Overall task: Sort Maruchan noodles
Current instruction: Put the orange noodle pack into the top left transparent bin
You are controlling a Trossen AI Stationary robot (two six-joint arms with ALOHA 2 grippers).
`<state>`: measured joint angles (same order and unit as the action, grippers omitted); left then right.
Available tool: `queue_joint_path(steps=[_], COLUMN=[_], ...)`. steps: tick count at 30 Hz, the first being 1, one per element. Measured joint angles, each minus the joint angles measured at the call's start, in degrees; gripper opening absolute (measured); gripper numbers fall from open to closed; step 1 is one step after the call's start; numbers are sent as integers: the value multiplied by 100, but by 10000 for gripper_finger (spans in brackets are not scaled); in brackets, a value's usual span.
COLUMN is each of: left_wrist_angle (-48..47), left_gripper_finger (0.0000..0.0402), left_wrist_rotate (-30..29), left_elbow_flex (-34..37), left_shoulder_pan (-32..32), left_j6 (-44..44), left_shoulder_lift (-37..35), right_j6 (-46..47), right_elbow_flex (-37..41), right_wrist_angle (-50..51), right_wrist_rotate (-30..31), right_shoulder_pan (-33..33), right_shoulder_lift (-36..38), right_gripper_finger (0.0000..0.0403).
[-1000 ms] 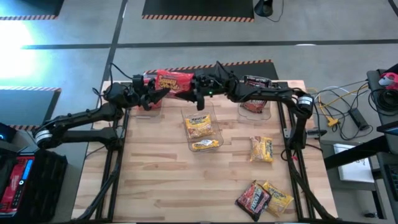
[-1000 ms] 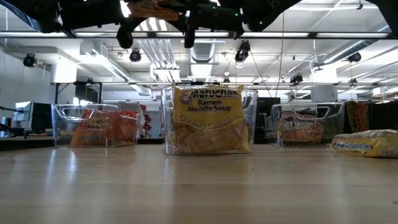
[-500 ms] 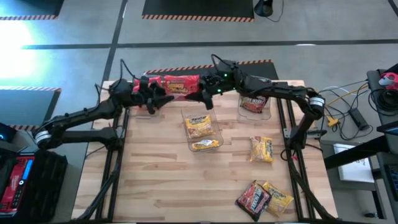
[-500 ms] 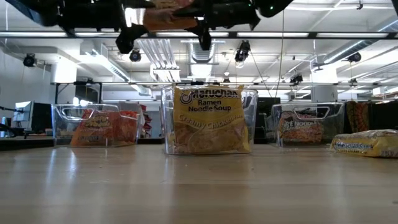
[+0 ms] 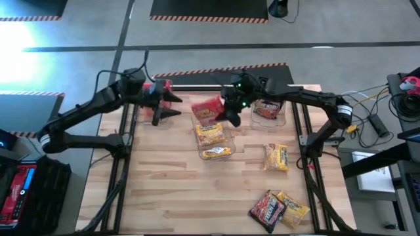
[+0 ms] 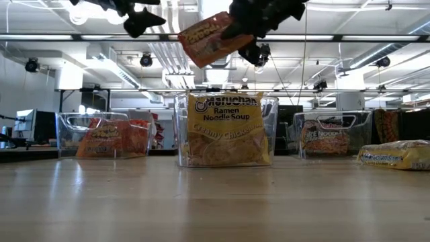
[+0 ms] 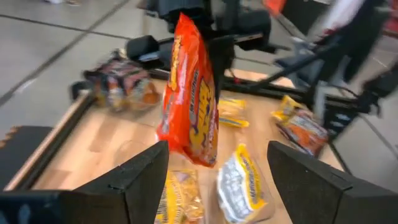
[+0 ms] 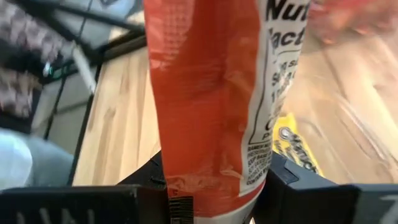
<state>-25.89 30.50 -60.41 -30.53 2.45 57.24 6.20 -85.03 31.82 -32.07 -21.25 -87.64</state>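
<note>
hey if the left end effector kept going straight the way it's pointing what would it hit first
Likely the red Maruchan noodle packet, which hangs from the right end effector directly ahead of the open left end effector. Depth is unclear, but nothing shows between them.

The left arm reaches from the table's left edge toward its far left part, and its hand point(image 5: 169, 106) hangs in the air with both fingers spread wide, gripping nothing. The right arm extends from the right side across the far edge toward the middle, elbow bent. Its hand point(image 5: 230, 110) is raised above the table, fingers clamped on a red packet point(image 5: 207, 109) that hangs tilted from them.
</note>
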Motion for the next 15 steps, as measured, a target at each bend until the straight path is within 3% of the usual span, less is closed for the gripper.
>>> queue_joint_path(steps=[6, 15], left_wrist_angle=[246, 735], left_gripper_finger=[251, 246], left_wrist_rotate=[239, 1101], left_elbow_flex=[3, 5], left_shoulder_pan=[9, 93], left_j6=[294, 269], left_shoulder_lift=[330, 878], right_j6=[-769, -1166], right_elbow_flex=[0, 0], right_wrist_angle=[118, 187], right_wrist_rotate=[56, 998], right_shoulder_pan=[426, 511], right_shoulder_lift=[-14, -61], right_gripper_finger=[118, 118])
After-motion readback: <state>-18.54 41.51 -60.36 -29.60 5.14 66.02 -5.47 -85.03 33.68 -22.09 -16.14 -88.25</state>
